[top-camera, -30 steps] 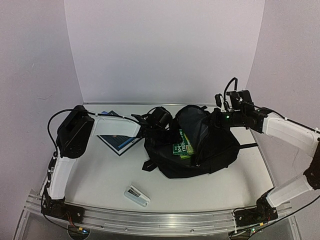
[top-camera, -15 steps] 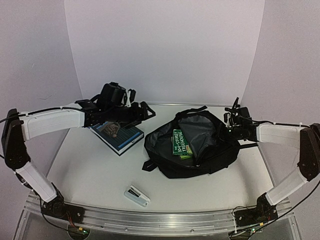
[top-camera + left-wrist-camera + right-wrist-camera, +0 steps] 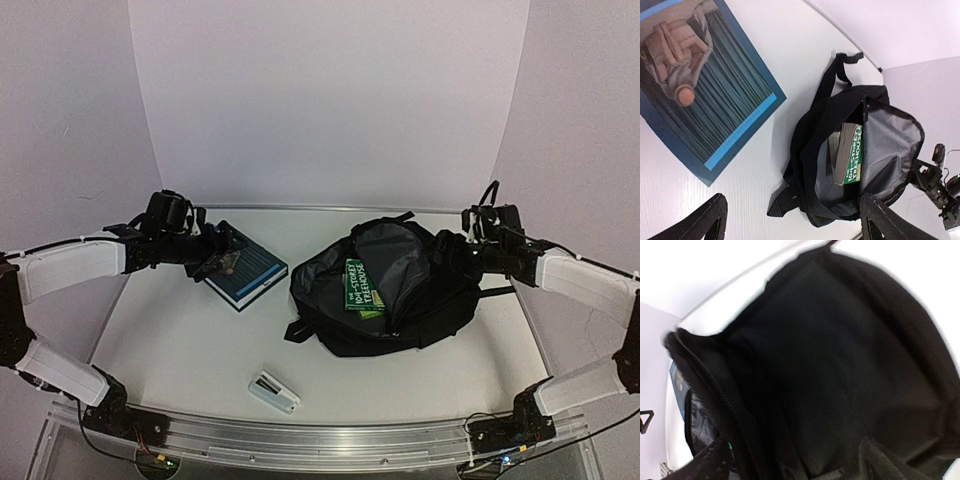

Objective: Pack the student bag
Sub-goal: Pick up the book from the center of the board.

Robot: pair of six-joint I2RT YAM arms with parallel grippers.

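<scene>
The student bag (image 3: 440, 300), a black backpack, lies unzipped right of centre with its grey lining showing. A green book (image 3: 362, 285) stands inside it. A blue book (image 3: 250, 275) lies flat on the table to the bag's left. My left gripper (image 3: 215, 255) hovers open over the blue book's left end. In the left wrist view the blue book (image 3: 705, 95) and the bag (image 3: 810, 145) lie below the wide-apart gripper (image 3: 790, 227). My right gripper (image 3: 447, 250) is open at the bag's right rim. Black bag fabric (image 3: 840, 365) fills the right wrist view, and nothing sits in the right gripper (image 3: 800, 465).
A small white stapler-like object (image 3: 273, 391) lies near the front edge, in front of the bag. White walls close in the back and both sides. A black strap (image 3: 298, 330) sticks out at the bag's front left.
My left gripper left the bag's left rim, swung left over the blue book and opened wider. My right gripper, shut at the bag's right rim before, has opened.
</scene>
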